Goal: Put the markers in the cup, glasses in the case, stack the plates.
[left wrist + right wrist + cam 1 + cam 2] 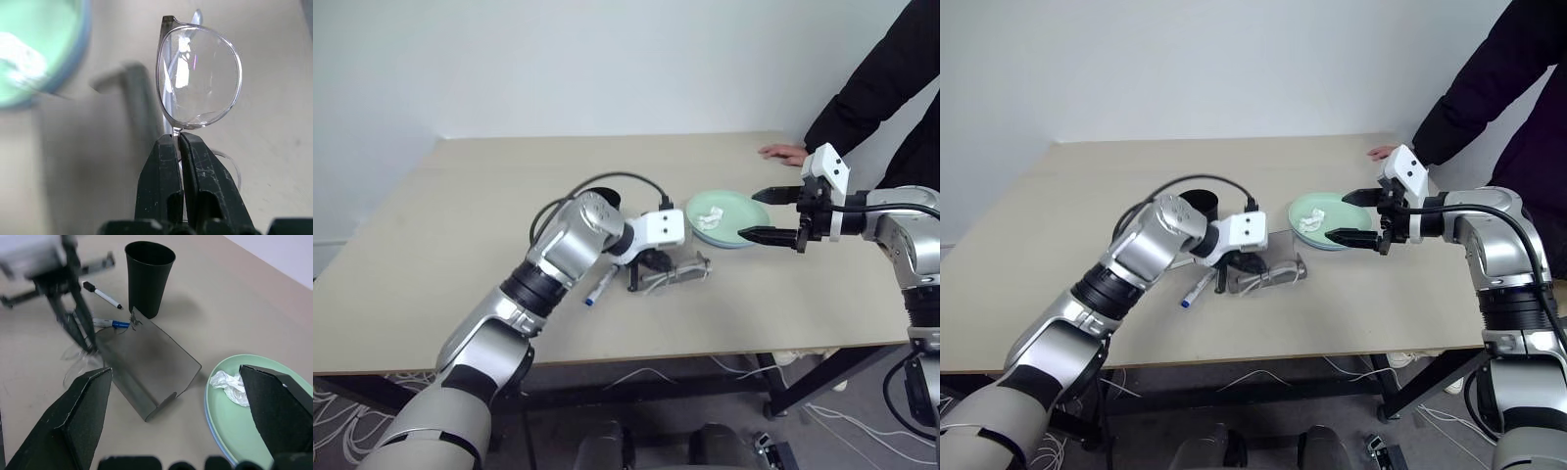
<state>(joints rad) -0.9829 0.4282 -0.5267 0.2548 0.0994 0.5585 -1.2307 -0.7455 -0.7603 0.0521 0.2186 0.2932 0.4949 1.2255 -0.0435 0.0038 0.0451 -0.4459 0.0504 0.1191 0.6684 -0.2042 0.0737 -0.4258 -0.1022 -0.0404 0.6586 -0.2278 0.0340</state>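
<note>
With plates (736, 235) stacked and markers (102, 295) still out, my left gripper (177, 142) pinches the glasses (200, 78) beside the case (146, 367); my right gripper (773, 215) gapes empty.

both eye views look down and forward from the head over the table (460, 245). the left wrist view sits close on the glasses (198, 78). the right wrist view faces the case (146, 364), sharing the green plate (254, 423).
</note>
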